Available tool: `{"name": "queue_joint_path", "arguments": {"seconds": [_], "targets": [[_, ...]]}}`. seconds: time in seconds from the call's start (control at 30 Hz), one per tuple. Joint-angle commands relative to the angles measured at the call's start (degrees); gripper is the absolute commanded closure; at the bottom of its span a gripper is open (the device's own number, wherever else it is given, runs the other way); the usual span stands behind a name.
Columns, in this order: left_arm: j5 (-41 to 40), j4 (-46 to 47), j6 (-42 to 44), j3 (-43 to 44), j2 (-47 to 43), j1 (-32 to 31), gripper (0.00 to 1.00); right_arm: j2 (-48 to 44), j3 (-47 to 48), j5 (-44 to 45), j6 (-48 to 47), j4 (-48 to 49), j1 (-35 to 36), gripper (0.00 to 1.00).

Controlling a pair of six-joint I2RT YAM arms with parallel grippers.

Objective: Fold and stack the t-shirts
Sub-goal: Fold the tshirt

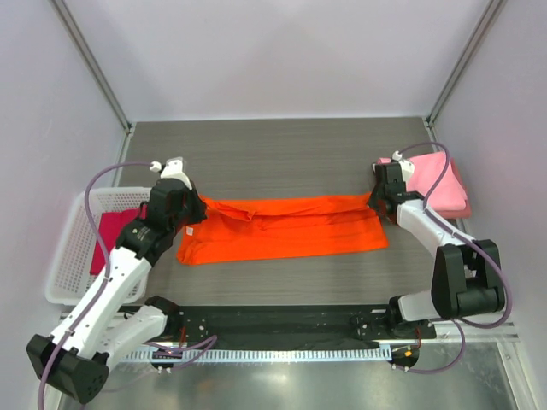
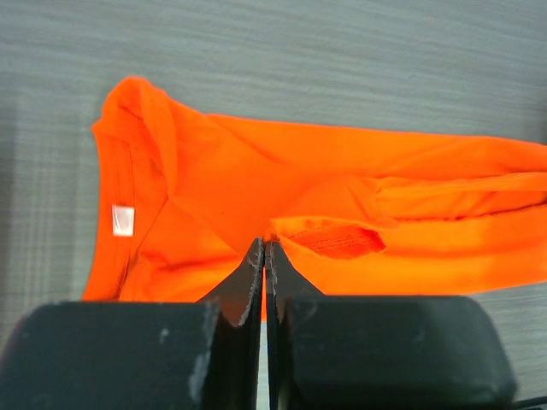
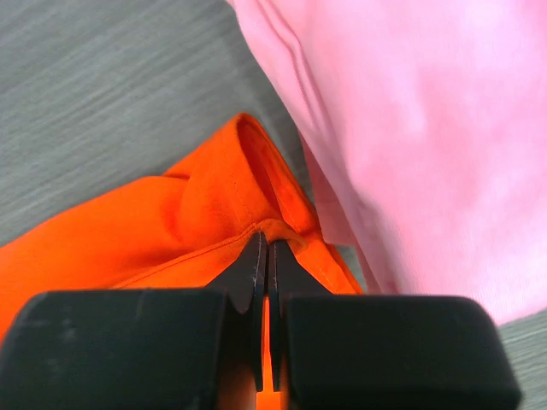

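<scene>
The bright orange t-shirt lies stretched across the middle of the table, partly folded lengthwise. My left gripper is shut on its left end; the left wrist view shows the cloth pinched between the closed fingers. My right gripper is shut on its right end, with orange cloth in the jaws. Folded light pink t-shirts lie at the right, right beside my right gripper, and fill the upper right of the right wrist view. A magenta-crimson t-shirt lies in the basket.
A white lattice plastic basket stands at the left edge of the table. Grey walls with metal posts close in the back and sides. A black rail with the arm bases runs along the near edge.
</scene>
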Motion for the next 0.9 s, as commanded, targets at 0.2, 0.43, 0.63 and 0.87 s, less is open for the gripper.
{"name": "queue_joint_path", "arguments": {"seconds": [0.2,0.43,0.63,0.87], "targets": [[3.66,-2.55,-7.35,-10.84,-9.87,-0.84,1.0,-9.74,-13.41,1.92,7.25,13.4,-0.04,0.95],[4.54,-3.96,-12.45,-14.81,-19.01,-1.63,0.55,-17.13,-19.74,5.7,8.57,16.58,0.05,0.47],[1.74,-4.22,-13.24,-14.02,-20.88,-1.54,0.44,-24.87,-23.09,1.33,5.68,22.28,0.58,0.46],[0.25,0.6,-13.24,-9.28,-6.47,-1.11,0.34,-15.14,-14.5,-3.27,4.0,17.39,3.21,0.51]]}}
